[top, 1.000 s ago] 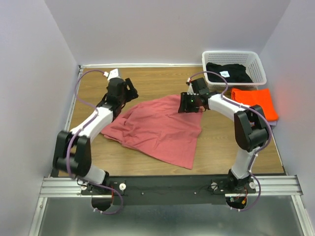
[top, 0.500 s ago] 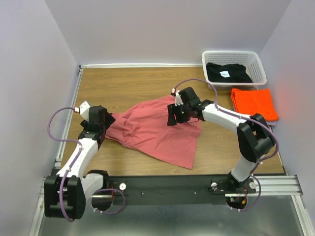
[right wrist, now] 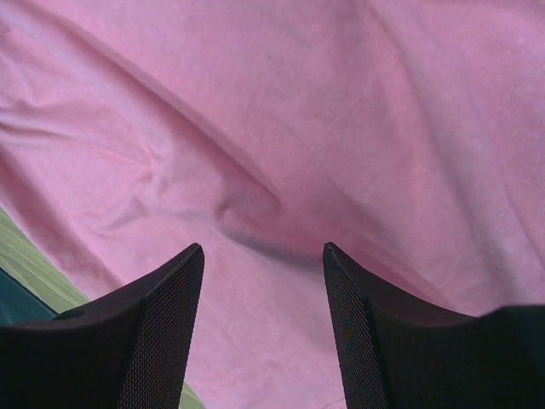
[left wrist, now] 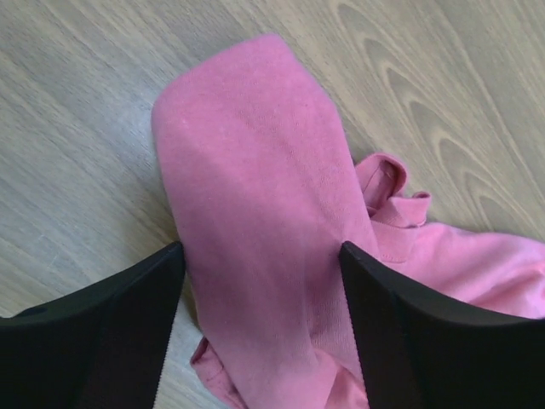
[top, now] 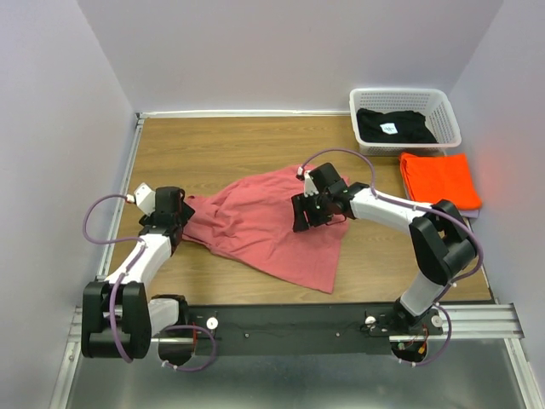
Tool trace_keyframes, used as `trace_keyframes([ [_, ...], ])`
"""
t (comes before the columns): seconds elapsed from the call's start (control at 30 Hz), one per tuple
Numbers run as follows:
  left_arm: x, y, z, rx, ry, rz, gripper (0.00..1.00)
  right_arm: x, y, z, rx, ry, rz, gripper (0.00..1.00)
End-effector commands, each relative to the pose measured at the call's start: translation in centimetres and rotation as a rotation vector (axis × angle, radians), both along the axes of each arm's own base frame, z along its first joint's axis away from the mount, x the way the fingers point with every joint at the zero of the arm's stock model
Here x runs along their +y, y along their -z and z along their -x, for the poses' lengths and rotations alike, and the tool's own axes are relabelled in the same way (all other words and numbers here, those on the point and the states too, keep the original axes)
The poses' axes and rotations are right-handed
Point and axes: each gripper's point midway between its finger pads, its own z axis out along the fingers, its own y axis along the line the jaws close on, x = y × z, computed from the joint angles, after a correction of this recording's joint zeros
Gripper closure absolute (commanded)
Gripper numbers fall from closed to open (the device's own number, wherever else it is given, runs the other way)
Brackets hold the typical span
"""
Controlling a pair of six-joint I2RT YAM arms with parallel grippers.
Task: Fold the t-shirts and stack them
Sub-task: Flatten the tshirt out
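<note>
The dusty pink-red t-shirt [top: 264,228] lies crumpled and spread on the wooden table's middle. My left gripper [top: 176,215] is at the shirt's left corner. In the left wrist view its jaws [left wrist: 260,256] stand wide apart with a fold of pink cloth [left wrist: 255,187] between them. My right gripper [top: 304,215] hovers low over the shirt's upper right part, open and empty above wrinkled pink cloth [right wrist: 281,128] in the right wrist view [right wrist: 262,251]. The orange t-shirt [top: 438,177] lies folded at the right. The black t-shirt [top: 393,126] with its white label sits in the basket.
A white lattice basket [top: 400,92] stands at the far right corner, just behind the orange shirt. The table's raised edges and purple walls close in the left, back and right sides. A metal rail [top: 289,319] runs along the near edge.
My left arm has swung nearer and left from above the shirt's upper left down to the shirt's left corner. My right gripper has moved nearer and left, from the shirt's far edge onto its body.
</note>
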Motion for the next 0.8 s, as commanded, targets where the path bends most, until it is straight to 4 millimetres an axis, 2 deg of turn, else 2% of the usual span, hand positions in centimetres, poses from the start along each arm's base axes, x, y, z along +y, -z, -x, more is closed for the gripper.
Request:
trace_keyframes([
  [0.0, 0.8, 0.0, -1.1, -0.012, -0.038, -0.019, 0.26, -0.2, -0.2, 1.0, 0.002, -0.029, 0.001, 0.35],
  [0.17, 0.2, -1.4, -3.3, -0.038, 0.042, -0.045, 0.65, -0.4, -0.2, 1.0, -0.006, -0.026, 0.008, 0.35],
  [0.2, -0.1, -2.0, -3.9, -0.049, 0.061, -0.043, 0.79, -0.4, -0.3, 0.9, -0.011, -0.024, 0.006, 0.35],
  [0.23, -0.2, -2.4, -4.3, -0.056, 0.073, -0.049, 0.83, -0.4, -0.4, 0.9, -0.012, -0.024, 0.004, 0.35],
  [0.27, -0.6, -3.6, -5.1, -0.081, 0.103, -0.071, 0.92, -0.4, -0.6, 0.8, -0.017, -0.023, 0.002, 0.35],
  [0.33, -1.4, -5.2, -6.3, -0.117, 0.154, -0.100, 0.92, -0.4, -0.6, 0.9, -0.014, -0.020, 0.003, 0.35],
  [0.4, -2.9, -7.3, -7.9, -0.156, 0.222, -0.143, 0.91, -0.5, -0.5, 0.9, -0.016, -0.015, 0.008, 0.35],
  [0.47, -4.6, -8.6, -9.0, -0.175, 0.278, -0.177, 0.87, -0.6, -0.3, 0.9, -0.013, -0.012, 0.013, 0.35],
  [0.5, -6.7, -9.7, -10.0, -0.184, 0.340, -0.222, 0.83, -0.7, -0.2, 0.9, -0.012, -0.009, 0.017, 0.35],
  [0.6, -10.1, -10.4, -11.0, -0.184, 0.434, -0.277, 0.77, -0.7, -0.1, 0.9, -0.008, -0.002, 0.019, 0.35],
  [0.63, -12.0, -10.3, -11.7, -0.177, 0.492, -0.292, 0.74, -0.7, -0.1, 0.9, -0.008, -0.001, 0.018, 0.35],
  [0.67, -13.1, -9.9, -12.0, -0.170, 0.530, -0.293, 0.73, -0.7, -0.1, 0.9, -0.007, -0.001, 0.019, 0.35],
  [0.7, -15.3, -9.3, -12.5, -0.160, 0.599, -0.280, 0.72, -0.7, -0.1, 0.9, -0.006, 0.001, 0.016, 0.35],
  [0.77, -17.6, -8.6, -12.6, -0.149, 0.684, -0.287, 0.70, -0.7, -0.3, 0.8, -0.011, 0.002, 0.015, 0.35],
])
